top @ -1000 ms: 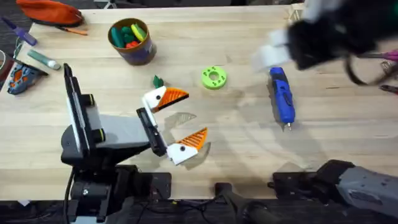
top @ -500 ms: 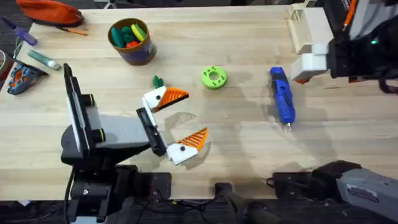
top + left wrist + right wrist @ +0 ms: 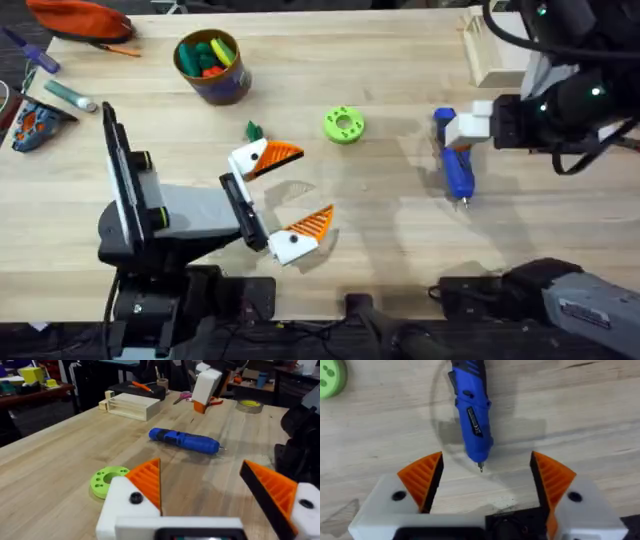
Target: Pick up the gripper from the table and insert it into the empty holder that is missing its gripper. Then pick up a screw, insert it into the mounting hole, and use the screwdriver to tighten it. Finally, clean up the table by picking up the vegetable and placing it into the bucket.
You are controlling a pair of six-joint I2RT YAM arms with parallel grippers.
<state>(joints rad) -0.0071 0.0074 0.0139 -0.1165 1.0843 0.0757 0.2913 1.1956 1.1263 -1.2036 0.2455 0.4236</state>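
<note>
— Hovering over the screwdriver (image 3: 472, 415), the right gripper (image 3: 485, 477) is noted with its 2 orange fingers spread wide, nothing held.

— Screwdriver position?

— Flat on the table (image 3: 380, 230); its bit tip is seen between those fingers.

— Left gripper (image 3: 288, 195)?

— Spread apart, empty.

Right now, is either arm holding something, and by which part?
Nothing is held. Both sets of jaws are open; the right gripper hovers over the blue screwdriver on the table.

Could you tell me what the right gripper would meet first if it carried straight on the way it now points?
Most likely the screwdriver: the open right gripper points down at its bit end on the table.
</note>
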